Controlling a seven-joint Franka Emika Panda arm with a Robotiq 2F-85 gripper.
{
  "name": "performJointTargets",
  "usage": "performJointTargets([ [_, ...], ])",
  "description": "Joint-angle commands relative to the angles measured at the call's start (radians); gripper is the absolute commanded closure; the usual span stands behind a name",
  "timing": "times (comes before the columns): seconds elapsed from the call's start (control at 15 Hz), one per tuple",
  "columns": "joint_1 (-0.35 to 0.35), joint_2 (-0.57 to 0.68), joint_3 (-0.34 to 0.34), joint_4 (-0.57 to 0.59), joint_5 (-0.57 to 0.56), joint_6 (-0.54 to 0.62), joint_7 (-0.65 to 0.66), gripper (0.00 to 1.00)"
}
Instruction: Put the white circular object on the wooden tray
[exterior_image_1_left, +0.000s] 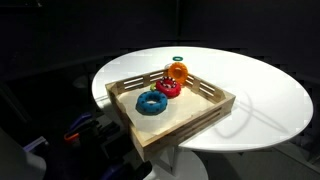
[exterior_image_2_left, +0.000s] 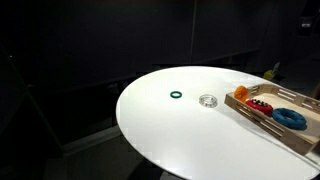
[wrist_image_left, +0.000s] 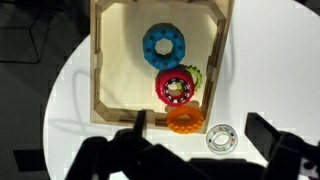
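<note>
The white circular object (wrist_image_left: 219, 138) is a pale, see-through ring lying flat on the white table, just outside the wooden tray (wrist_image_left: 97, 60). It also shows in an exterior view (exterior_image_2_left: 208, 100), left of the tray (exterior_image_2_left: 268, 121). My gripper (wrist_image_left: 202, 135) is open and empty above the table. In the wrist view the ring lies between the two dark fingers, nearer the right one. The tray (exterior_image_1_left: 190, 125) holds a blue ring (wrist_image_left: 165, 45) and a red ring (wrist_image_left: 177, 86). In this exterior view the white ring is hidden.
An orange ring (wrist_image_left: 185, 120) rests at the tray's wall, close beside the white ring. A small green ring (exterior_image_2_left: 176, 96) lies on the round white table (exterior_image_2_left: 170, 130), further from the tray. The table edge curves off into dark surroundings.
</note>
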Motion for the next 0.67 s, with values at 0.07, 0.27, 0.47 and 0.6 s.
performJointTargets([
  [0.07,0.021,0.096,0.017,0.088,0.004,0.042,-0.013,0.00],
  [0.27,0.034,0.154,0.026,0.131,0.009,0.082,-0.014,0.00],
  [0.47,0.046,0.215,0.036,0.173,0.018,0.130,-0.011,0.00],
  [0.6,0.056,0.258,0.045,0.197,0.024,0.162,-0.007,0.00],
])
